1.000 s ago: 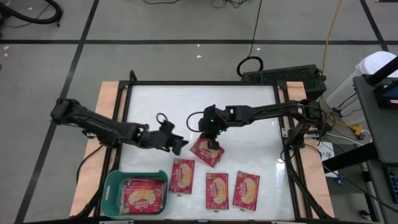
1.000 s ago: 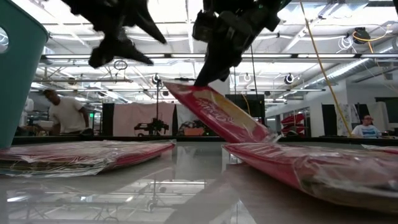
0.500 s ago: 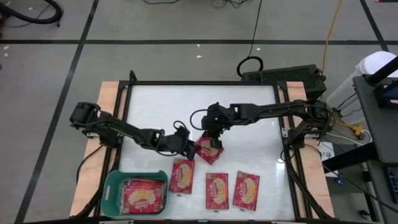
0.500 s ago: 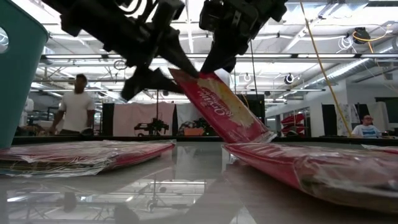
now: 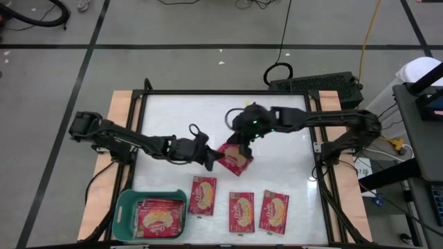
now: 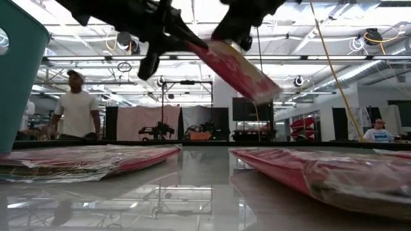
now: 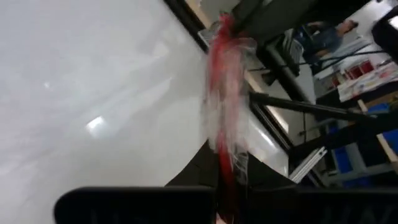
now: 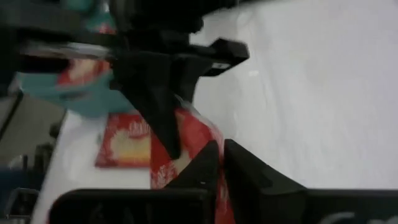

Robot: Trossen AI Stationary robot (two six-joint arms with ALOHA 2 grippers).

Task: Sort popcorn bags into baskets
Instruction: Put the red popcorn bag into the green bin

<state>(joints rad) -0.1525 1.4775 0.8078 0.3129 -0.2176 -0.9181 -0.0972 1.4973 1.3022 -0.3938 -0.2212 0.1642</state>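
Observation:
One red popcorn bag (image 5: 236,161) hangs tilted above the middle of the table, clear of it in the low view (image 6: 239,65). My left gripper (image 5: 213,158) is shut on its left edge. My right gripper (image 5: 242,144) is shut on its far edge. Three more popcorn bags (image 5: 203,196) (image 5: 241,211) (image 5: 274,211) lie flat along the near side. The teal basket (image 5: 125,216) stands at the near left corner with bags (image 5: 160,218) lying inside. My left gripper pinches the bag's left edge (image 7: 224,167) between its two fingers, coming nearly level from the table's left. The bag shows edge-on ahead of the fingers, lifted clear of the table. My right gripper pinches the bag's far, upper edge (image 8: 219,194) between its fingers, slanting down from the far right. The bag hangs tilted below it, its lower end (image 6: 266,90) off the table.
The basket's wall (image 6: 16,77) rises at the left of the low view. The far half of the white table (image 5: 208,114) is bare. Beyond the table a person (image 6: 76,106) stands in the room.
My right gripper has gone up and toward the far edge, lifting the bag's lower end off the table, so the bag now hangs clear. My left gripper has moved toward the table's right to the bag and shut on its left edge.

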